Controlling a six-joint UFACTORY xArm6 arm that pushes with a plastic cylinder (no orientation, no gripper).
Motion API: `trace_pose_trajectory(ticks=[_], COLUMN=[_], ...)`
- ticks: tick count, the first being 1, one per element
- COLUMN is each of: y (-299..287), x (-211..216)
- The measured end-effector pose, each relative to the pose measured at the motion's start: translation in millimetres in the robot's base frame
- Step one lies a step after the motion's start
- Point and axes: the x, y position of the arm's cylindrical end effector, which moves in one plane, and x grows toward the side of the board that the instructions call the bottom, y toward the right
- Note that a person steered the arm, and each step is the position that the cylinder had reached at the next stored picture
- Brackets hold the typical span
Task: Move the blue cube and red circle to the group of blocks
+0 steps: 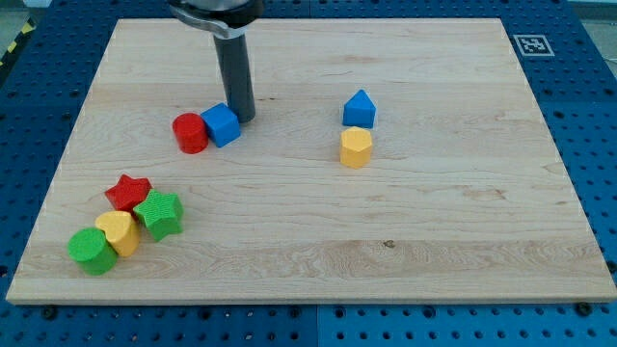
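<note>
The blue cube (222,124) sits on the wooden board (318,241), left of centre near the view's top. The red circle (191,133) touches its left side. My tip (242,119) rests on the board right against the blue cube's upper right side. The group of blocks lies at the view's lower left: a red star (128,192), a green star (159,214), a yellow heart (120,231) and a green circle (92,251), all touching or nearly so.
A blue triangular block (359,108) and a yellow hexagon (355,147) stand together right of centre. A tag marker (530,44) sits at the board's upper right corner. Blue pegboard (598,145) surrounds the board.
</note>
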Motion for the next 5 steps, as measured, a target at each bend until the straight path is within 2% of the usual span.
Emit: trace_pose_trajectory(ticks=[3, 5], y=[-42.1, -62.6], x=[0.2, 25.6])
